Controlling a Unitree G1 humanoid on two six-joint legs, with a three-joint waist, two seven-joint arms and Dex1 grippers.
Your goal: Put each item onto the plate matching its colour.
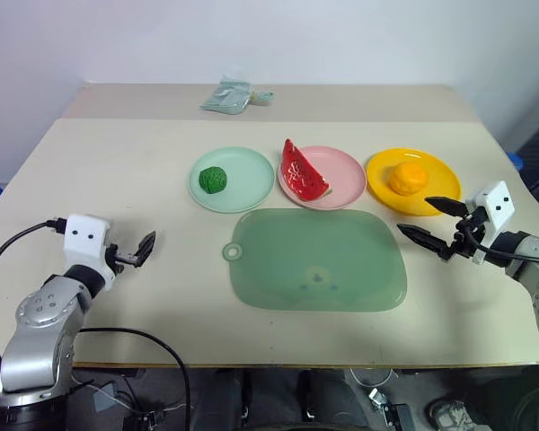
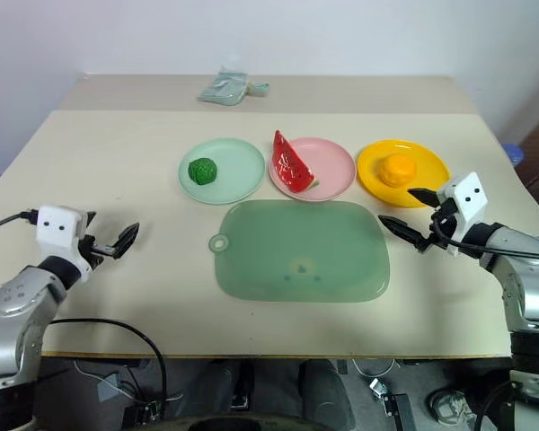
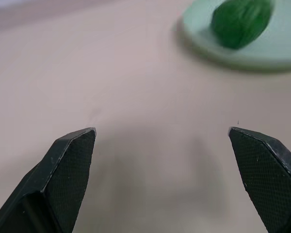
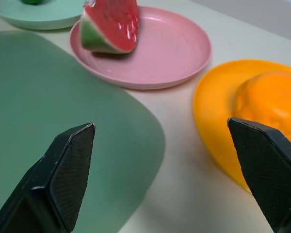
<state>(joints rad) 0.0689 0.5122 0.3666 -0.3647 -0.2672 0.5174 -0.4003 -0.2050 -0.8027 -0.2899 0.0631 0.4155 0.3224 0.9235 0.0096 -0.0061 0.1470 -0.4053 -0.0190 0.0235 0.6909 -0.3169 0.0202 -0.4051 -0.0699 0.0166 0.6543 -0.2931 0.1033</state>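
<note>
All three toys already sit on matching plates: green ball (image 1: pixel 213 180) on the mint plate (image 1: pixel 251 162), watermelon wedge (image 1: pixel 303 171) on the pink plate (image 1: pixel 346 175), orange (image 1: pixel 408 177) on the yellow plate (image 1: pixel 436 166). The risk is slight: the right gripper (image 1: pixel 428 220), at the yellow plate's five o'clock, could nudge its rim. The fingers of both the right and left gripper (image 1: pixel 136 251) stand wide, empty, touching nothing.

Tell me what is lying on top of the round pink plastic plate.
A red toy watermelon wedge with green rind lies on the pink plate; the plate surface under it is covered.
</note>
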